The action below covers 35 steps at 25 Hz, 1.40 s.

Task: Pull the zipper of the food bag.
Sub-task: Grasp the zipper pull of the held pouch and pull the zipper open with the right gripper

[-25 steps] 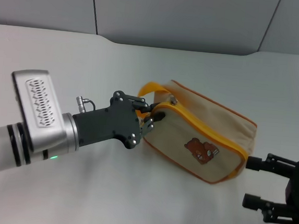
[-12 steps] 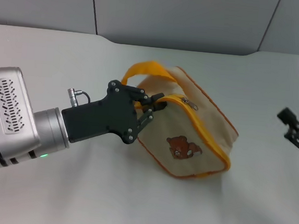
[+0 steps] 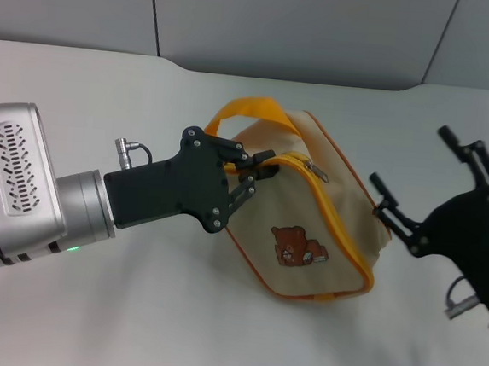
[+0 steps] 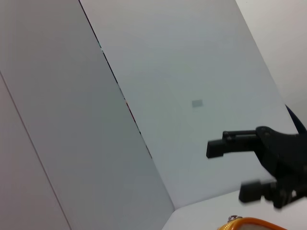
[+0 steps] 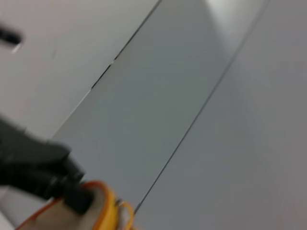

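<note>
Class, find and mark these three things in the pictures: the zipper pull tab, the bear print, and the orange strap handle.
zipper pull tab (image 3: 313,168), head view, on the small silver tab.
bear print (image 3: 297,247), head view, on the bear's brown body.
orange strap handle (image 3: 249,109), head view, on top of the arched loop.

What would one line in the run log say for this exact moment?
left gripper: shut on food bag corner, beside zipper | zipper pull: near left gripper | right gripper: open, beside bag's far end, not touching | bag on table

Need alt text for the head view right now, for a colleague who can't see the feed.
The left pincer grips the left end of the beige food bag on the white table, by its orange zipper. The open right pincer hovers at the bag's right end.
</note>
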Motion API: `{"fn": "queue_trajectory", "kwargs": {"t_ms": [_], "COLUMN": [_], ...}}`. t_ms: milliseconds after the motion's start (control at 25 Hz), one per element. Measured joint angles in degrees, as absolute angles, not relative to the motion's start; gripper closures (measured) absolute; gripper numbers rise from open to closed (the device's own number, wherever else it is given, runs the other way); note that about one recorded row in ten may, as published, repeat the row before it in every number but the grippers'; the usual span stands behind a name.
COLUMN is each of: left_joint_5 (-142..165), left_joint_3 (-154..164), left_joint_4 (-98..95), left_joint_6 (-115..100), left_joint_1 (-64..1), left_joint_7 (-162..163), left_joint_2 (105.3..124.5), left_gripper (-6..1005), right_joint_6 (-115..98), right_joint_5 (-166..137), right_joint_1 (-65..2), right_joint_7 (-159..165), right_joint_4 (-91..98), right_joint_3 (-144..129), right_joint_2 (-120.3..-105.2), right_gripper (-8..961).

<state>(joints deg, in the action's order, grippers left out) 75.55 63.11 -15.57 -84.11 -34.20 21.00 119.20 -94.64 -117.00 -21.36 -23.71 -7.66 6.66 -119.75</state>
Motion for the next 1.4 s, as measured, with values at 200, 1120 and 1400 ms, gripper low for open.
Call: {"fn": "queue_trajectory", "kwargs": {"t_ms": [200, 1120, 1400], "left_joint_5": [75.38, 75.23, 75.11], "left_joint_3": [63.11, 62.75, 62.69], "left_joint_4": [-15.57, -15.56, -15.56], "left_joint_6": [-83.75, -83.14, -83.14], "left_joint_1": [-34.21, -34.58, -34.63], "left_joint_7": [21.01, 22.50, 22.53], "left_joint_2": [119.18, 119.27, 119.27], "left_gripper": [939, 943, 932], "right_joint_6": [-91.49, -85.46, -85.45], "right_joint_5": [-119.04, -119.18, -119.56], "right_joint_1": [-21.52, -24.16, -23.76], "right_joint_7": [-34.71, -41.15, -43.41], "right_joint_4": [-10.96, -16.51, -18.34], "right_joint_3": [6.62, 6.72, 6.68], "right_joint_2": [-119.78, -119.87, -119.88], "right_gripper": [182, 267, 293]}}
